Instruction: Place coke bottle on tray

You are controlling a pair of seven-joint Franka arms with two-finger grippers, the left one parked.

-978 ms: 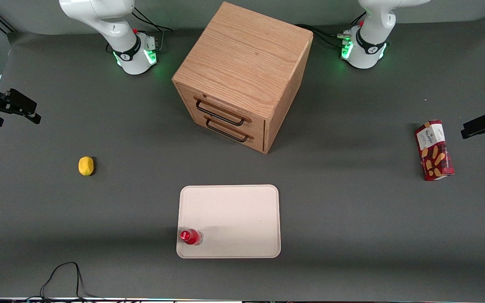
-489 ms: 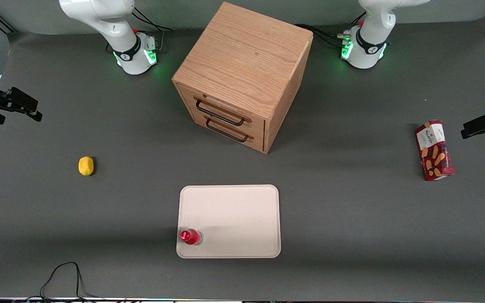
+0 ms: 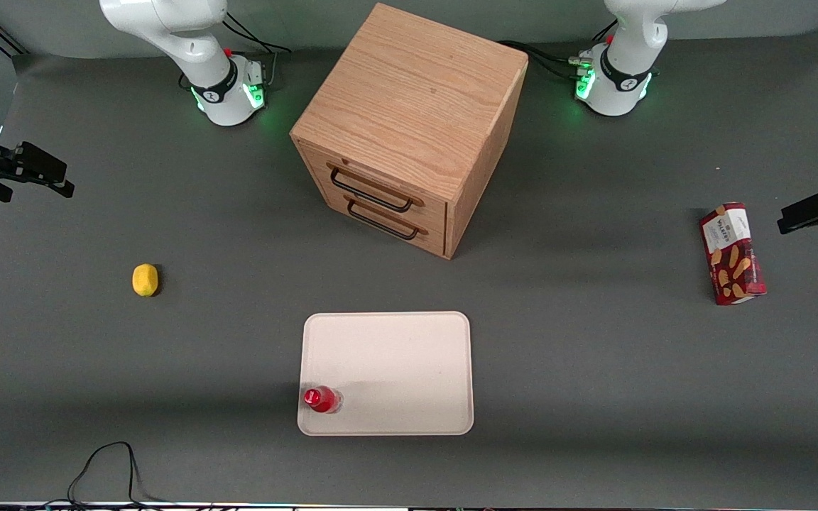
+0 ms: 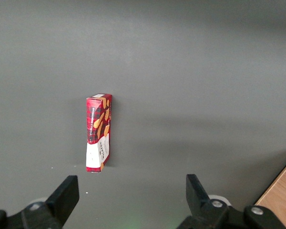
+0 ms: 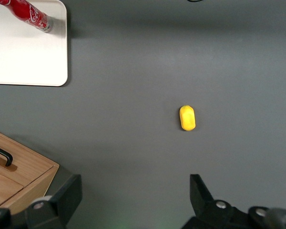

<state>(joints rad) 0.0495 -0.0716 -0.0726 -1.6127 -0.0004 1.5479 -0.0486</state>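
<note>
The bottle [image 3: 321, 399] stands upright on the tray [image 3: 395, 355], tucked in the tray corner nearest the front camera on the working arm's side, at about seven o'clock from the tray's centre. By the look of it, the placing is done: nothing holds the bottle.

The gripper [image 3: 54, 186] hangs high at the working arm's end of the table, roughly ten o'clock from the bottle and well apart from it. In the right wrist view its two fingers [image 5: 202, 193] stand wide apart with nothing between them, looking down on the lemon [image 5: 187, 118] and bare mat.

What could go wrong? The bottle is slim and tall, and it sits just beside the tray's rim. Any knock to the tray or table could tip it, and a fall toward seven o'clock would roll it off onto the mat. With the arm this far off, that risk looks small.

Room to move is generous. Open mat lies all round the tray. The lemon [image 3: 145, 279] sits at ten o'clock from the bottle, well clear. The cabinet [image 3: 409, 128] stands at twelve o'clock from the tray, with a gap between. The snack box [image 3: 732, 253] lies toward the parked arm's end.
</note>
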